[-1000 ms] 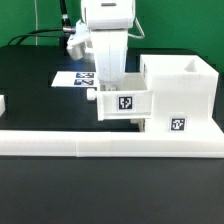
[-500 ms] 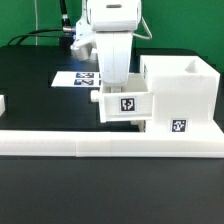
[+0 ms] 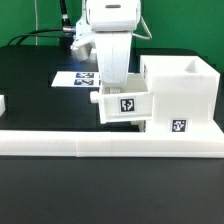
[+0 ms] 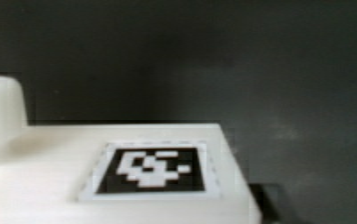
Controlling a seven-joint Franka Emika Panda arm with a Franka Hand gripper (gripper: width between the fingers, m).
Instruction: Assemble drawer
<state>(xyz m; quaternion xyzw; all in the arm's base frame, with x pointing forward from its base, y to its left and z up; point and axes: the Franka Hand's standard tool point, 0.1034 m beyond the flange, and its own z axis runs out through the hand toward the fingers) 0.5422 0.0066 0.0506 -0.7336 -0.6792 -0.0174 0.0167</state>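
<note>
The white drawer casing [image 3: 185,90] stands at the exterior view's right, with a tag on its lower front. A small white drawer box [image 3: 125,105], with a tag on its front, sits level at the casing's upper opening, one end against or inside it, above the table. My gripper [image 3: 113,88] reaches down from above onto the box's wall nearest the exterior view's left and is slightly open, letting go of it. In the wrist view the box's tagged white face [image 4: 50,165] fills the near field, blurred. My fingertips are not clear there.
A long low white L-shaped rail [image 3: 100,143] runs along the front, right below the casing. The marker board [image 3: 78,78] lies behind on the black table. Another white part [image 3: 3,103] shows at the exterior view's left edge.
The arm and the small drawer box shifted slightly toward the exterior view's right, closer into the casing. They have held still for the last half second.
</note>
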